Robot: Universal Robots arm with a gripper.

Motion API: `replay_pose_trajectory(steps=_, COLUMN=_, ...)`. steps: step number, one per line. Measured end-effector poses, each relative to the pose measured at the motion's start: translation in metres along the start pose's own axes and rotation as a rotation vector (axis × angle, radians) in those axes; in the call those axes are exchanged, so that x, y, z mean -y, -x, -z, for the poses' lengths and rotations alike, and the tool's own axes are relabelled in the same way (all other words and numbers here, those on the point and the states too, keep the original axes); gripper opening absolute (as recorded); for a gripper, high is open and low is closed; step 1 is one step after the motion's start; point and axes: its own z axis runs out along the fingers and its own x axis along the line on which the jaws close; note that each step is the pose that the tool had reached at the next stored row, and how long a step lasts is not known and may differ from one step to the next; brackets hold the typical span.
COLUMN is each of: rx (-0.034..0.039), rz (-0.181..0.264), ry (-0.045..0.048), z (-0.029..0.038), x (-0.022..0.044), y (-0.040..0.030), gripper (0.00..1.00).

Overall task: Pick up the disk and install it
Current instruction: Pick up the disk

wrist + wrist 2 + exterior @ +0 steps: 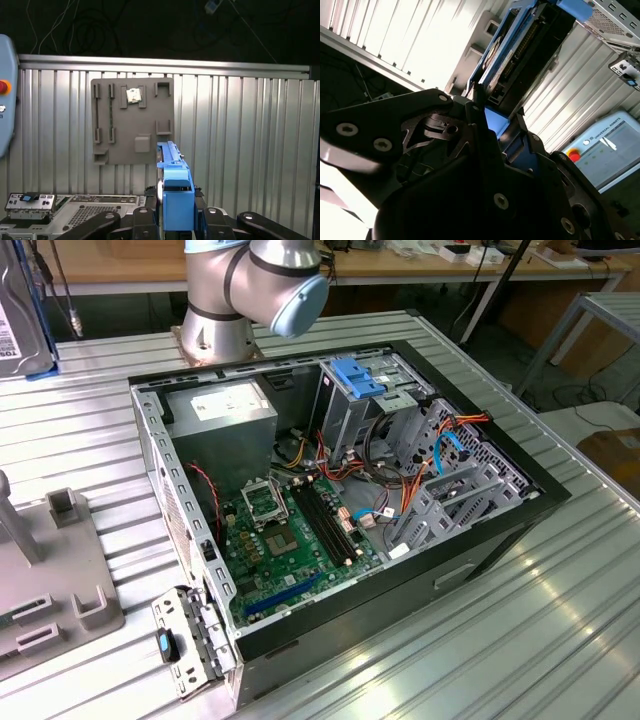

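ribbed metal table [250,150], hand [175,220] gripping disk [176,192], long axis outward

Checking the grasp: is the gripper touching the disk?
Touching. In the first wrist view the gripper grips the disk by its blue frame, with no gap on either side.

The disk [176,197] has a bright blue frame. The bench [560,640] is ribbed, shiny silver. The fixture board [125,135] is plain matte grey. The computer case [470,565] is black, its motherboard [290,540] green, and its cables [450,452] red, orange and blue.
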Motion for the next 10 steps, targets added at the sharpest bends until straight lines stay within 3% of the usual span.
replay_pose_trajectory(steps=6, rx=0.0, rz=0.0, ry=-0.0001, z=-0.0007, x=0.0201, y=-0.0006, gripper=0.37)
replay_pose_trajectory(steps=10, rx=0.0, rz=0.0, ry=0.0, z=-0.0009, x=0.0277, y=-0.0008, gripper=0.37)
